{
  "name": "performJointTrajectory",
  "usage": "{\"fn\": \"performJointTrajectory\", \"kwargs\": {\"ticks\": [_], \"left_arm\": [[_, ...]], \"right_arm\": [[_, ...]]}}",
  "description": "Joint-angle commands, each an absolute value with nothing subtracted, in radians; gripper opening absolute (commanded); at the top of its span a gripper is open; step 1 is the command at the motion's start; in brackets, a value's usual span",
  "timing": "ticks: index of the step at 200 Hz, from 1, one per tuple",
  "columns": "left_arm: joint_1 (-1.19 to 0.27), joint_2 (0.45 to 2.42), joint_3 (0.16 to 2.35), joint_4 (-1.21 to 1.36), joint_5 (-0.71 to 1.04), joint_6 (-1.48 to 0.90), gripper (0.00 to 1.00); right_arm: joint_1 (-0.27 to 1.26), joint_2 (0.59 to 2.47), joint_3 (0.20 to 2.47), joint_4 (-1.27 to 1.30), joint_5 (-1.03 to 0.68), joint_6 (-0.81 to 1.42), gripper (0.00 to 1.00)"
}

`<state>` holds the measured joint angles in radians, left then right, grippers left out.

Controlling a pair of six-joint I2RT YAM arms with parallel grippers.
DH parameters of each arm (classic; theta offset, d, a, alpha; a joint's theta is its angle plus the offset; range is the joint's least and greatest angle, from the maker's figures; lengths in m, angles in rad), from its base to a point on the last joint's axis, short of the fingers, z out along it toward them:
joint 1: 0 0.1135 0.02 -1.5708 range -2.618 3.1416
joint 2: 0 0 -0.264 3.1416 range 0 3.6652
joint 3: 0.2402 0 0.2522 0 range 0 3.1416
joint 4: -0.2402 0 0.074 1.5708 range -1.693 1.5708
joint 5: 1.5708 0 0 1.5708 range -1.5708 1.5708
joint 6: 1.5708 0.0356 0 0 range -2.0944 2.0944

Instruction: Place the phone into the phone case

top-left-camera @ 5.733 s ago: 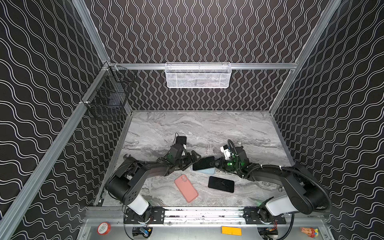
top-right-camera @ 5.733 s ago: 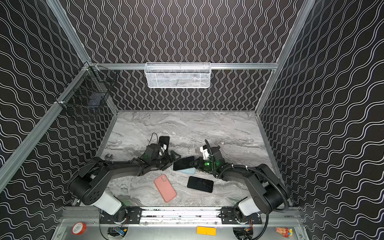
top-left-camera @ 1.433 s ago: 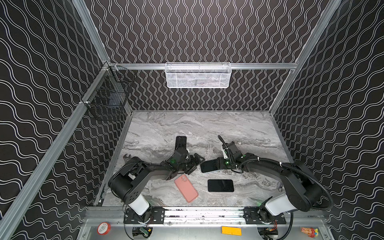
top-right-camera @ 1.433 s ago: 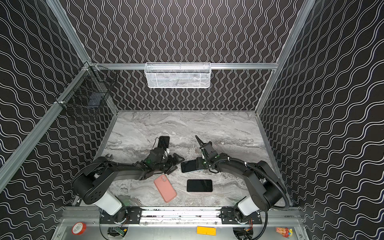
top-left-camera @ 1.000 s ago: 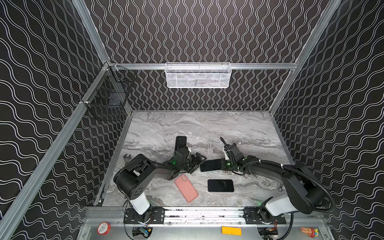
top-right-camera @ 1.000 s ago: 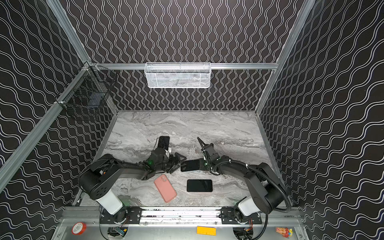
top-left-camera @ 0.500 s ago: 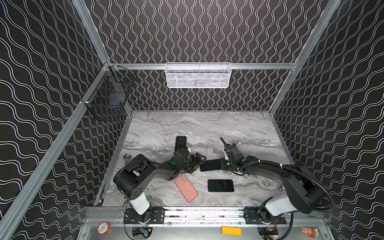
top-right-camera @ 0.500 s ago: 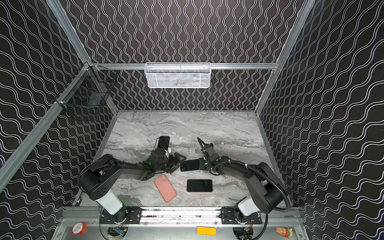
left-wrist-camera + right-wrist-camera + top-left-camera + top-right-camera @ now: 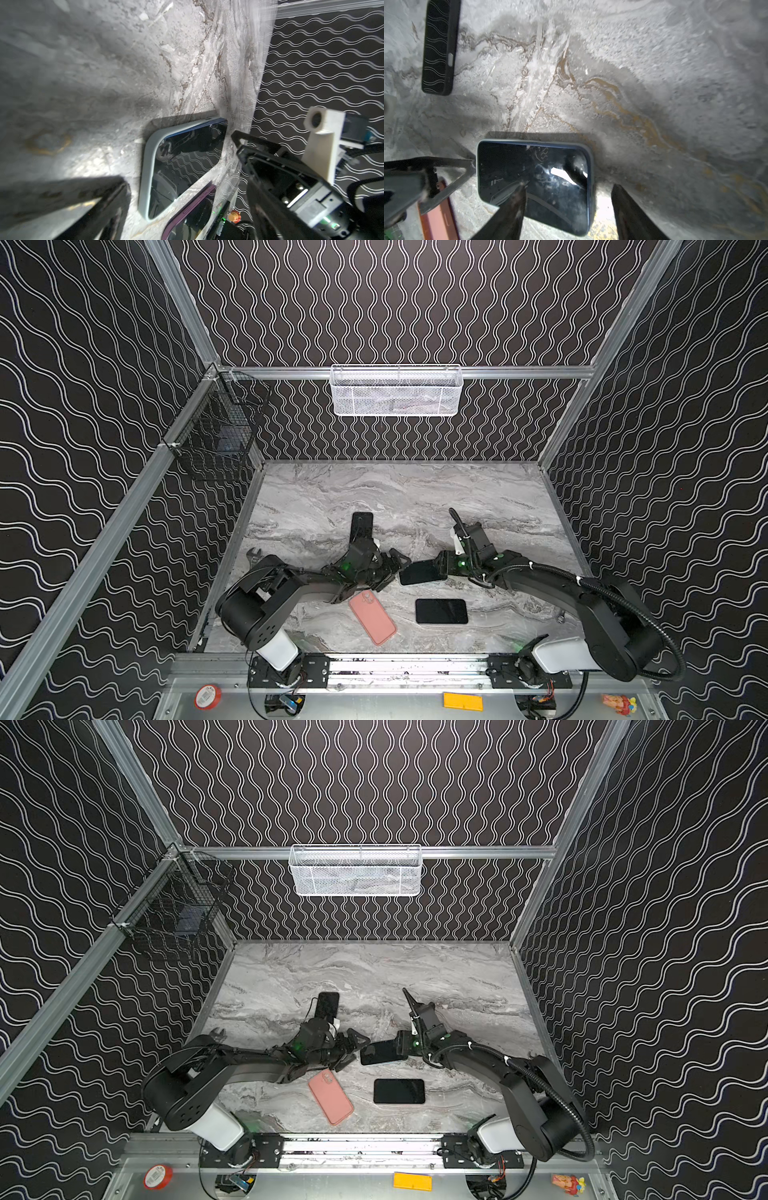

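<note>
- Phone (image 9: pixel 422 572) lies flat and screen up on the table (image 9: pixel 374 489), towards the front and between our two grippers.
- A pale blue case (image 9: pixel 146 166) rims its screen; we cannot tell whether every corner is seated.
- Our right gripper (image 9: pixel 442 568) is at the phone's right end with its jaws apart. One finger (image 9: pixel 512 209) is over the screen and the other is off the edge, clear of it.
- Our left gripper (image 9: pixel 397 570) is spread wide just beside the phone's left end and holds nothing.
- Nearer the front lie a pink case (image 9: pixel 372 616) and a black phone (image 9: pixel 441 611).
- A second black phone (image 9: pixel 361 522) lies behind the left gripper.
</note>
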<state>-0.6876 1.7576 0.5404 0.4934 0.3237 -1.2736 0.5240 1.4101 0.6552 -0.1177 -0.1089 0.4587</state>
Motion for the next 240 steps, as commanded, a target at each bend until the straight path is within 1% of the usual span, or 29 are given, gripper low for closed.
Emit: {"fn": "performJointTrajectory", "kwargs": {"ticks": [1,28,53,103,134,178,240], "left_arm": [[-0.687,1.737,0.569,0.262,0.26,-1.184,0.93],[-0.687,1.706,0.612,0.139,0.252,-1.115,0.95],[-0.687,1.726,0.627,0.119,0.293,-1.092,0.97],[-0.689,1.834,0.614,0.301,0.397,-1.135,0.96],[-0.687,1.861,0.599,0.372,0.414,-1.16,0.96],[-0.688,1.817,0.562,0.49,0.394,-1.203,0.96],[-0.688,1.715,0.514,0.582,0.346,-1.22,0.95]], "right_arm": [[0.492,1.415,0.638,-0.108,-0.199,0.429,0.7],[0.469,1.448,0.628,-0.068,-0.286,0.413,0.7],[0.466,1.48,0.619,-0.028,-0.347,0.411,0.7],[0.466,1.532,0.602,0.018,-0.409,0.417,0.7],[0.464,1.562,0.581,0.049,-0.42,0.431,0.7],[0.465,1.623,0.544,0.11,-0.44,0.465,0.69],[0.464,1.665,0.517,0.151,-0.451,0.485,0.68]]}}
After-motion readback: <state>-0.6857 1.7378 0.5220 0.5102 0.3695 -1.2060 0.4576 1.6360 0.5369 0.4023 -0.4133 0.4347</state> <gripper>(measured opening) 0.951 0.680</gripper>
